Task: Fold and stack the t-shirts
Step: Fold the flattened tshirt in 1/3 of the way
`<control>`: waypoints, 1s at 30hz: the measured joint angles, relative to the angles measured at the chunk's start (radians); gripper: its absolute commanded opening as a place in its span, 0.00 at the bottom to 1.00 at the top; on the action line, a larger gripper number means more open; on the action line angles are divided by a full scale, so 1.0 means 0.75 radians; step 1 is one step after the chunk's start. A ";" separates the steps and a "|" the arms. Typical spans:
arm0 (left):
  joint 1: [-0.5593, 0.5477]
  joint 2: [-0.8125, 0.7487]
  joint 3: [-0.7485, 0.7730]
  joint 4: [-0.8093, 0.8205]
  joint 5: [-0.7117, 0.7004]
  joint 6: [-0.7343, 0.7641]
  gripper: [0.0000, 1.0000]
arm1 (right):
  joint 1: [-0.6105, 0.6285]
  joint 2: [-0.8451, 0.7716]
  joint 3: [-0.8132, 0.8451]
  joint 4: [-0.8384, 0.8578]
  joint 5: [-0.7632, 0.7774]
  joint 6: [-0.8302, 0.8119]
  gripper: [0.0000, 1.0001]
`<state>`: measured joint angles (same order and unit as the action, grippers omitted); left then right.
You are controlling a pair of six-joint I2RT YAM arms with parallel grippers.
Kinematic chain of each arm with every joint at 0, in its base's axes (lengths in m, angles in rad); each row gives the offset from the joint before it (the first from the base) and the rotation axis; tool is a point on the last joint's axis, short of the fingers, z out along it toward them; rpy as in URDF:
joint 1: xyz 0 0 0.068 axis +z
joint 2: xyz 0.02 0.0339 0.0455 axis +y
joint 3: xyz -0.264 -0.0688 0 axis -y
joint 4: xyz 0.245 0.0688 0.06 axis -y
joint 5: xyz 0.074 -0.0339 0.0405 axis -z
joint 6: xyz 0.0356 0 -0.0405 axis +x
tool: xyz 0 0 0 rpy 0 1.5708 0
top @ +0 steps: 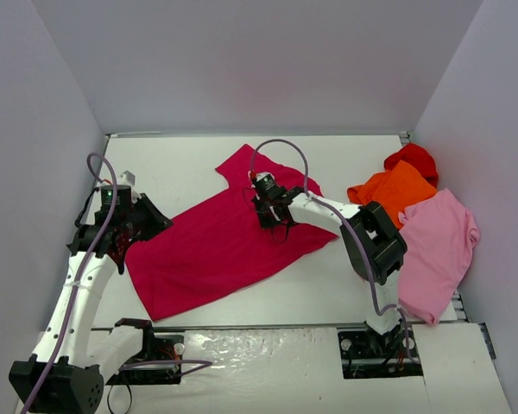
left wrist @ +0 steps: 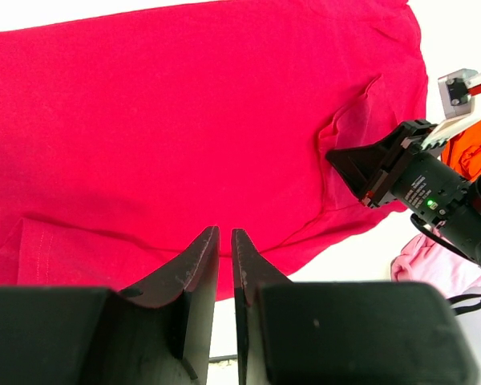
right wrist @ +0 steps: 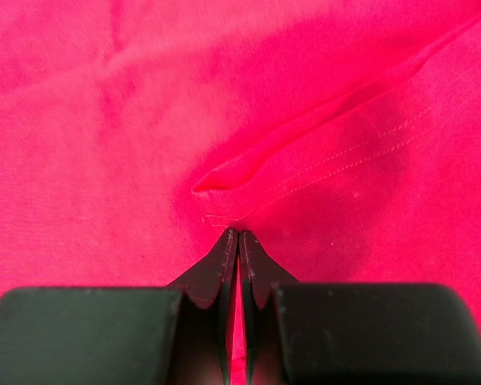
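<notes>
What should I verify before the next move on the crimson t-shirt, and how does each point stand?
1. Grip of right gripper on crimson t-shirt: ok, shut on a fold of it.
2. Grip of left gripper: cannot tell; jaws nearly together at that shirt's edge.
3. Cloth lying flat: not ok, a raised fold beside the right gripper.
4. The pink t-shirt, orange t-shirt and bright red t-shirt clear of it: ok, piled apart.
5. Arms apart from each other: ok.

Probably a robotics lab: plain white walls box in a white table.
</notes>
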<state>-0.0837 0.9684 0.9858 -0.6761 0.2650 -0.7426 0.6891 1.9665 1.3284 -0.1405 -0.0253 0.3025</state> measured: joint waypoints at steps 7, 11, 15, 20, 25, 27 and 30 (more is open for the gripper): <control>0.000 -0.002 -0.003 0.000 0.001 -0.002 0.10 | -0.001 0.020 0.149 -0.014 0.029 -0.031 0.00; 0.000 -0.004 -0.004 0.000 0.004 -0.002 0.10 | -0.001 0.052 0.238 -0.015 0.046 -0.055 0.00; 0.000 -0.006 -0.010 0.002 0.005 -0.002 0.10 | -0.005 0.088 0.296 -0.015 0.066 -0.078 0.00; 0.000 -0.007 -0.024 0.001 0.006 -0.002 0.10 | -0.015 0.104 0.313 -0.019 0.111 -0.102 0.00; 0.000 -0.009 -0.024 0.001 0.006 -0.002 0.10 | -0.040 0.104 0.314 -0.019 0.185 -0.127 0.00; 0.000 -0.009 -0.024 0.001 0.006 -0.002 0.10 | -0.052 0.104 0.314 -0.018 0.218 -0.128 0.00; 0.000 -0.010 -0.024 0.001 0.006 -0.002 0.10 | -0.066 0.104 0.314 -0.017 0.260 -0.130 0.00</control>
<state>-0.0837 0.9607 0.9680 -0.6750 0.2691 -0.7444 0.6396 2.0441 1.5639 -0.1535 0.1698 0.2051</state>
